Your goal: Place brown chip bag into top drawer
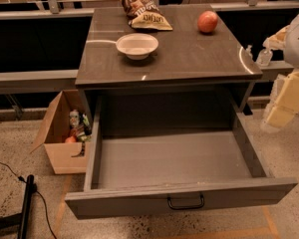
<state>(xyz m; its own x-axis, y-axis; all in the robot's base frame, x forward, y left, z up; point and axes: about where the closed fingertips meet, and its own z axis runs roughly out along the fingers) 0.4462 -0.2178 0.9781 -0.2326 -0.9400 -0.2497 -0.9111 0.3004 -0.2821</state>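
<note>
The brown chip bag (144, 11) lies crinkled at the back of the grey table top (189, 59), behind a white bowl (137, 45). The top drawer (169, 158) is pulled wide open below the table top and nothing lies in it. Its black pull handle (186, 202) faces the front. My gripper (281, 106) hangs at the right edge of the view, beside the table's right side and off the table. It is far from the bag and holds nothing that I can see.
A red-orange apple (208, 21) sits at the back right of the table top. An open cardboard box (60, 133) with small items stands on the floor at the left. A small clear bottle (264, 56) stands by the table's right edge. A black cable and post (26, 203) lie at the lower left.
</note>
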